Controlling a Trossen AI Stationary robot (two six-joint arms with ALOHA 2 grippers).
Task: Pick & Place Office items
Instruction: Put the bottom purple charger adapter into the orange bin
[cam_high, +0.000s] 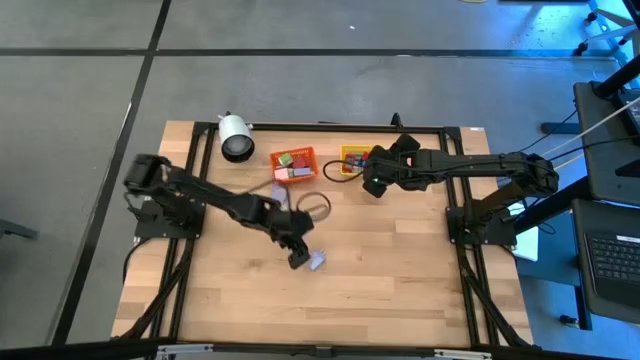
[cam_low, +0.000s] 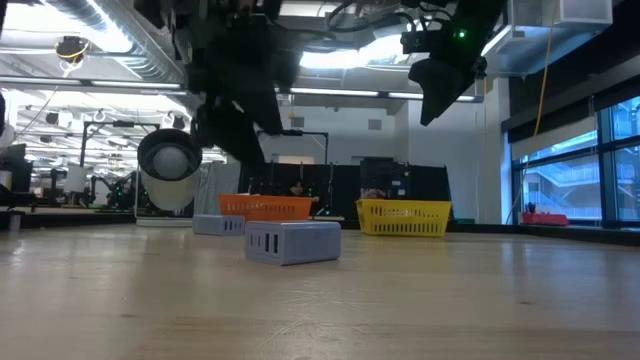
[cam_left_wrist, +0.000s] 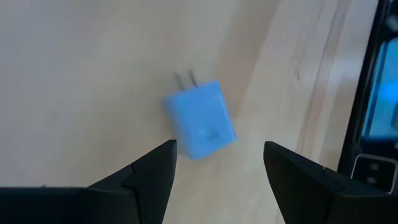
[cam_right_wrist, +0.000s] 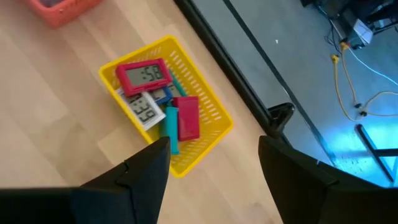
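Wood table (cam_high: 400, 280), grey floor around it; low view shows a lab room behind. Two mesh bins at the far edge: one orange bin (cam_high: 293, 165), one yellow bin (cam_right_wrist: 208, 102). One white cylinder (cam_high: 236, 137) near the orange bin.

Yellow bin contents, right wrist view: one red clock (cam_right_wrist: 142, 74), one white clock (cam_right_wrist: 145, 107), one red block (cam_right_wrist: 186, 117), one teal piece (cam_right_wrist: 170, 132); the rest is buried. Orange bin contents too small to count.

On the open table: a lilac-blue plug adapter (cam_left_wrist: 200, 119), two prongs visible. Low view shows a second grey block (cam_low: 219, 225) farther back, hard to identify.

Left gripper (cam_left_wrist: 217, 165) released, adapter just ahead of the fingertips, between their lines, not touched. Right gripper (cam_right_wrist: 211, 162) released above the yellow bin, holding nothing.
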